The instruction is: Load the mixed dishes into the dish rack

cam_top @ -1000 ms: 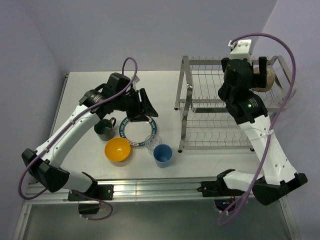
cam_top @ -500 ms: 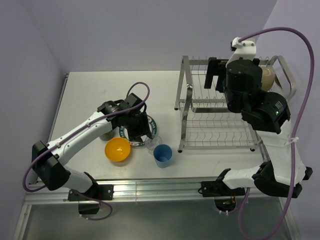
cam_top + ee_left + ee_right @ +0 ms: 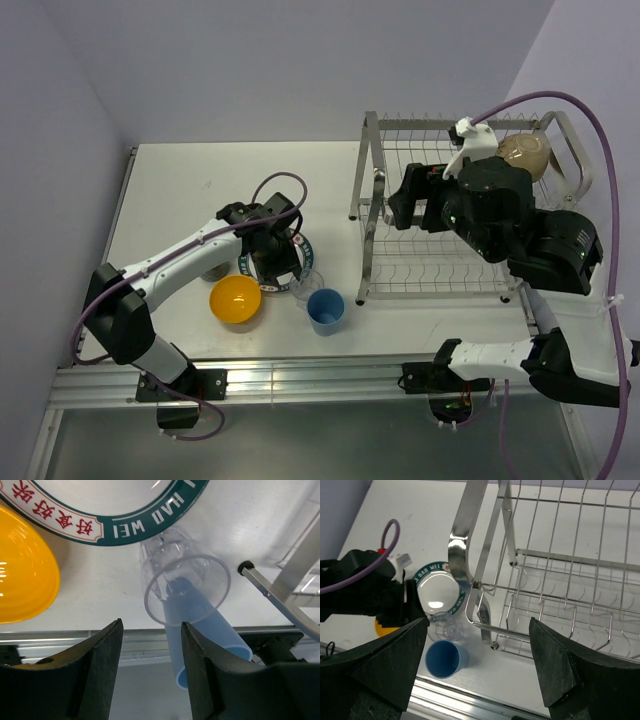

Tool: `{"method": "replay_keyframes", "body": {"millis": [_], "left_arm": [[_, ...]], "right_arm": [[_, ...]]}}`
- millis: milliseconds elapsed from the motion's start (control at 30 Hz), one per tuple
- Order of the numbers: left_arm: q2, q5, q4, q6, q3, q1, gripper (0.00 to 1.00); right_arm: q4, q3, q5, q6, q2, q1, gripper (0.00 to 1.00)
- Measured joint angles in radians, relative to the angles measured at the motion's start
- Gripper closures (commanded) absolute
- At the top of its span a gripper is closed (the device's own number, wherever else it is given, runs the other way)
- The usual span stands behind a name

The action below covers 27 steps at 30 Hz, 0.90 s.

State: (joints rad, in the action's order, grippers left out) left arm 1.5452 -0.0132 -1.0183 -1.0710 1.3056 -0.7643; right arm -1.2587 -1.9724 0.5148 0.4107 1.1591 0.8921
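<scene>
The clear glass [image 3: 185, 585] stands upright beside the white plate with the teal lettered rim [image 3: 145, 527], and the light blue tumbler [image 3: 212, 647] is just in front of it. My left gripper [image 3: 152, 680] hangs open right above the glass, nothing between its fingers. The small orange bowl [image 3: 235, 299] sits left of the tumbler [image 3: 325, 310]. My left arm mostly hides the dark mug [image 3: 212, 270]. The beige bowl [image 3: 523, 152] lies in the top tier of the dish rack [image 3: 372, 215]. My right gripper [image 3: 480, 680] is open and empty, high over the rack's left end [image 3: 470, 545].
The rack's front left leg [image 3: 277, 595] stands close to the right of the glass. The table's near edge and a metal rail [image 3: 300, 375] run just below the tumbler. White tabletop [image 3: 190, 175] shows behind the plate.
My left gripper came down across the plate and now hangs over the glass. My right arm swung left, away from the beige bowl, which stays in the top tier.
</scene>
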Motion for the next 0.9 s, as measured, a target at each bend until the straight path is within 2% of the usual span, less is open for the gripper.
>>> {"method": "replay_keyframes", "body": {"millis": [333, 400, 600, 767, 900], "left_arm": [[0.028, 0.011, 0.011, 0.0, 0.0, 0.009, 0.45], [0.029, 0.011, 0.01, 0.0, 0.0, 0.008, 0.46], [-0.007, 0.055, -0.006, -0.029, 0.008, 0.018, 0.46], [-0.1, 0.064, -0.021, -0.033, 0.068, 0.049, 0.46], [-0.151, 0.063, -0.019, -0.033, 0.098, 0.058, 0.46]], "right_arm": [[0.002, 0.103, -0.1, 0.046, -0.118, 0.002, 0.13], [0.002, 0.112, -0.123, 0.045, -0.13, 0.003, 0.18], [0.022, 0.143, -0.212, 0.063, -0.124, 0.042, 0.21], [0.052, 0.284, -0.238, 0.114, -0.149, 0.152, 0.24], [0.055, 0.364, -0.185, 0.181, -0.133, 0.338, 0.24]]}}
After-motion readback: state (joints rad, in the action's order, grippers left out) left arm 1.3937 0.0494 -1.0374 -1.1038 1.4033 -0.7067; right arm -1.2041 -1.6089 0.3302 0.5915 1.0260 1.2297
